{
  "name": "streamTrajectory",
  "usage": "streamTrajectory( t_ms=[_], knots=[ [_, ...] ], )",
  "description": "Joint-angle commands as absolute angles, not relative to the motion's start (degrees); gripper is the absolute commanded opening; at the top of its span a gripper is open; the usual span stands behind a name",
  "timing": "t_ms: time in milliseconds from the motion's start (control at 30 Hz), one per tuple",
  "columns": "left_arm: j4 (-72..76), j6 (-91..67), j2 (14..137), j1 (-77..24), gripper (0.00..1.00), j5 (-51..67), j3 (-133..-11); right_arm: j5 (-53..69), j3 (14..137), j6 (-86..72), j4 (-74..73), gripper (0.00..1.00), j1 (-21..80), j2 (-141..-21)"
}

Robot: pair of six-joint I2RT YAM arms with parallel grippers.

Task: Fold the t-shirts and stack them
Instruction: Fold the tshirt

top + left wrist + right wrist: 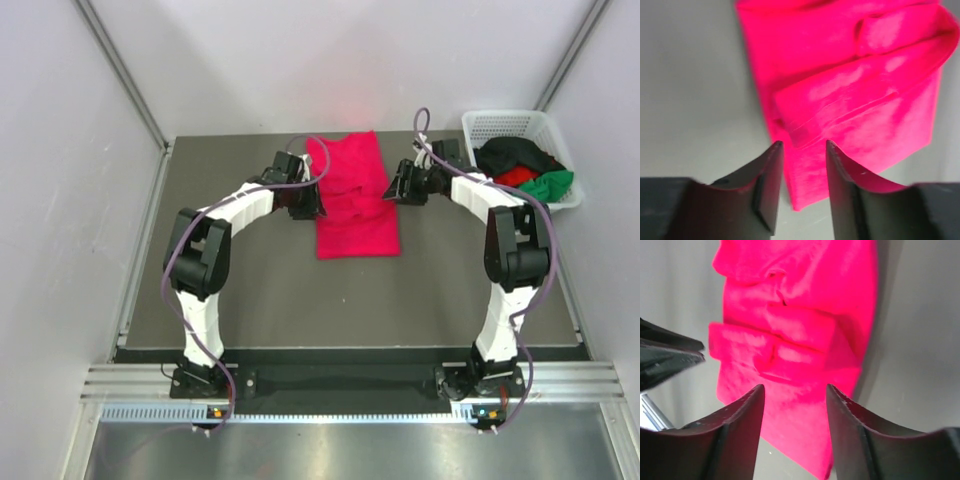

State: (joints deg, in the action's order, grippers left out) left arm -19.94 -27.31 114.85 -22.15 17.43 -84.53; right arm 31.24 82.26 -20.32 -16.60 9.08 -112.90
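Note:
A crimson-pink t-shirt (355,200) lies folded into a narrow strip in the middle of the dark table, with sleeves lapped over its middle. It also shows in the left wrist view (850,85) and the right wrist view (800,325). My left gripper (318,200) is at the shirt's left edge, open and empty, its midpoint (804,145) over the cloth's edge. My right gripper (392,190) is at the shirt's right edge, open and empty, its midpoint (795,387) above the cloth. Black (512,155), red (516,176) and green (548,185) shirts lie crumpled in the basket.
A white mesh basket (500,124) stands at the table's back right corner. Grey walls close in the left, back and right sides. The table (250,290) has bare dark surface in front of the pink shirt.

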Motion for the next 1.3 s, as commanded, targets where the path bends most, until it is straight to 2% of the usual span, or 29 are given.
streamTrajectory(
  t_ms=[0,100,200,400,533,967,1267],
  knots=[
    [-22.3,-24.5,109.8,-22.0,0.46,10.8,-86.6,31.0,82.5,-18.9,-18.4,0.53,6.8,-109.2],
    [-24.7,-24.7,103.9,-22.1,0.54,8.5,-83.2,30.8,77.5,-17.0,-21.7,0.53,4.3,-103.9],
    [-25.9,-24.9,98.3,-22.1,0.55,13.2,-77.1,32.1,72.4,-13.6,-26.9,0.53,3.4,-100.5],
    [-23.0,-30.8,96.5,-22.0,0.55,24.7,-63.4,36.2,59.4,-15.2,-26.5,0.52,3.4,-98.3],
    [-20.3,-34.0,97.9,-22.0,0.61,26.8,-59.2,36.8,57.3,-16.3,-24.2,0.51,3.5,-99.1],
    [-15.0,-40.9,106.7,-21.4,0.61,29.8,-62.2,39.5,59.1,-20.5,-21.0,0.51,5.3,-105.0],
    [-14.5,-41.4,111.6,-21.4,0.55,30.0,-65.6,40.5,60.9,-22.6,-18.9,0.49,5.3,-108.4]
  ],
)
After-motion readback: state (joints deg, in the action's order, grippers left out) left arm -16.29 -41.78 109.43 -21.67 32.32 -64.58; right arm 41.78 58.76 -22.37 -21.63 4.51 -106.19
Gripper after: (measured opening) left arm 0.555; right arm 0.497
